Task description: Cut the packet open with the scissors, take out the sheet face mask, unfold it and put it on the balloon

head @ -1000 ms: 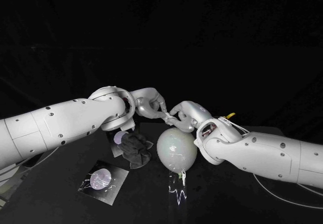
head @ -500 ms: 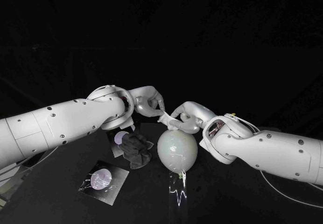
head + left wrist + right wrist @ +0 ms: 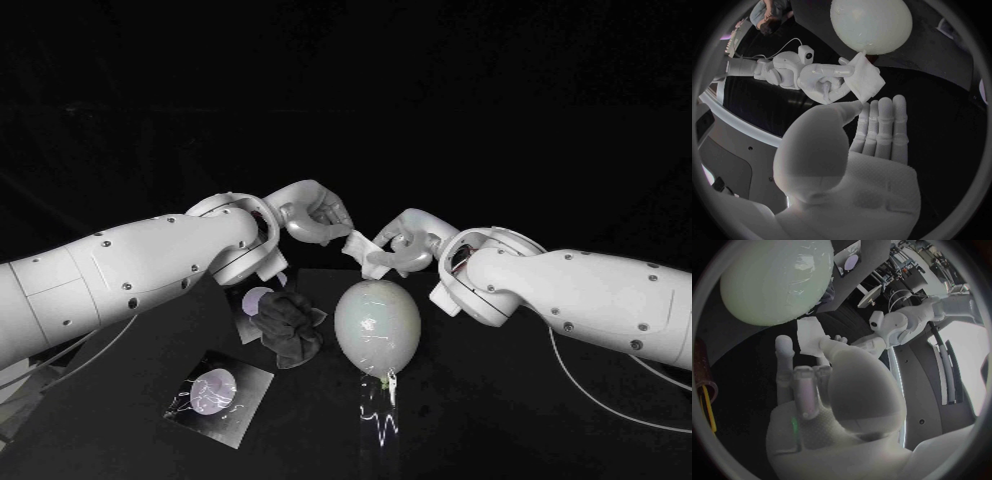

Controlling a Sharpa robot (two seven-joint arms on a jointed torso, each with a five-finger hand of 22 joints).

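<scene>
The pale balloon (image 3: 378,320) lies on the black table (image 3: 490,410), its knot towards me. Above its far end my right hand (image 3: 401,247) pinches the folded white face mask (image 3: 359,243). In the right wrist view the mask (image 3: 811,338) sticks up from the fingertips, with the balloon (image 3: 776,280) beyond it. My left hand (image 3: 309,214) hovers just left of the mask and holds nothing. In the left wrist view its fingers (image 3: 882,125) lie straight, a little short of the mask (image 3: 864,80) held by the right hand (image 3: 820,80).
A dark crumpled piece (image 3: 290,326) lies just left of the balloon. A flat packet (image 3: 216,390) with a pale round print sits near the table's front left. A second pale piece (image 3: 257,297) lies behind the dark one.
Both hands held the mask together before. The left hand has let go and barely moved. The right hand keeps the mask and has lifted slightly.
</scene>
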